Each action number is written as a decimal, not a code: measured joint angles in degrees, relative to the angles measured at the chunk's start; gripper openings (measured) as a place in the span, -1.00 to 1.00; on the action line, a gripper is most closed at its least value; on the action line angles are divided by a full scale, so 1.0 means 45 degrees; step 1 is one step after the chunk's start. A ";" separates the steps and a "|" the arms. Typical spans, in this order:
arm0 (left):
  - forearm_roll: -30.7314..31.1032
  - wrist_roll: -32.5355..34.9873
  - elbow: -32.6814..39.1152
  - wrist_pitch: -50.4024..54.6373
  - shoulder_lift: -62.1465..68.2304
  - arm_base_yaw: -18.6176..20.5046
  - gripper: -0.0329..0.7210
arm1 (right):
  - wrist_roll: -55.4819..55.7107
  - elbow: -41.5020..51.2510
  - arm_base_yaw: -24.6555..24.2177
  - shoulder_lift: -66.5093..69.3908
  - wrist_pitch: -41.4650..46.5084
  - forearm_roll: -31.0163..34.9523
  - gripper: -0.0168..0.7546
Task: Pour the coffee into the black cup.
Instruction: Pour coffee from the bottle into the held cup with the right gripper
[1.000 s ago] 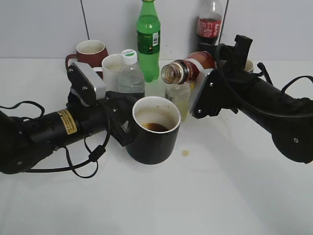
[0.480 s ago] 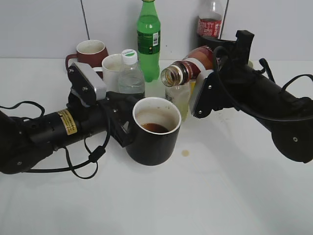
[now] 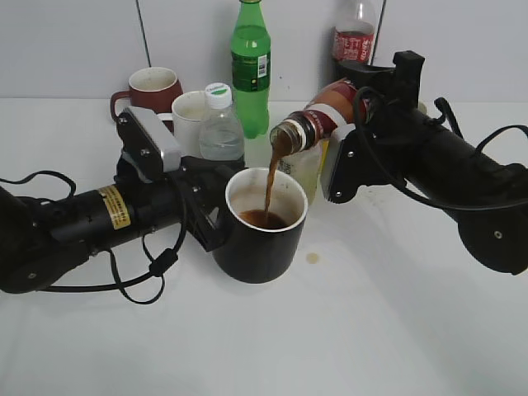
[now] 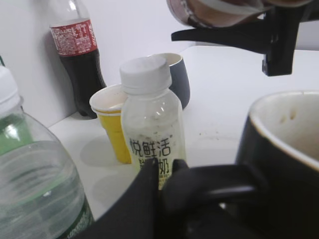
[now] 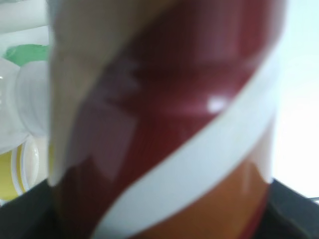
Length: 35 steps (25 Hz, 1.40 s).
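The black cup [image 3: 257,247] stands mid-table with coffee in its white inside; it also shows in the left wrist view [image 4: 284,169]. My left gripper [image 3: 211,221] is shut on the cup's handle [image 4: 219,181]. My right gripper [image 3: 340,161] is shut on the coffee bottle [image 3: 320,118] and holds it tipped with its mouth down and to the left, above the cup. A brown stream falls from the open neck into the cup. The bottle's brown body with its white swirl fills the right wrist view [image 5: 164,124], and its jaws are hidden there.
Behind the cup stand a small milk bottle [image 3: 302,169], a clear water bottle [image 3: 220,124], a white mug [image 3: 190,115], a reddish-brown mug [image 3: 153,87], a green bottle [image 3: 250,62] and a cola bottle [image 3: 353,37]. A yellow paper cup [image 4: 112,122] and a dark grey mug [image 4: 178,79] are close by. A coffee drop [image 3: 313,258] lies on the table.
The right gripper has tipped the coffee bottle further down. A stream of coffee now runs into the black cup, where none ran before. The left arm holds still.
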 joint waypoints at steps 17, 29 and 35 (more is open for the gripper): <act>0.0050 0.0000 0.0000 0.0000 0.0000 0.0000 -0.78 | -0.1186 0.0000 0.0000 0.0000 -0.0004 0.0036 0.35; 0.0050 0.0000 0.0000 0.0022 0.0000 0.0000 -0.78 | -0.1810 0.0000 0.0000 0.0000 -0.0075 0.0175 0.35; 0.0050 0.0000 0.0000 0.0022 0.0000 0.0000 -0.78 | -0.1836 0.0000 0.0000 0.0000 -0.0090 0.0237 0.35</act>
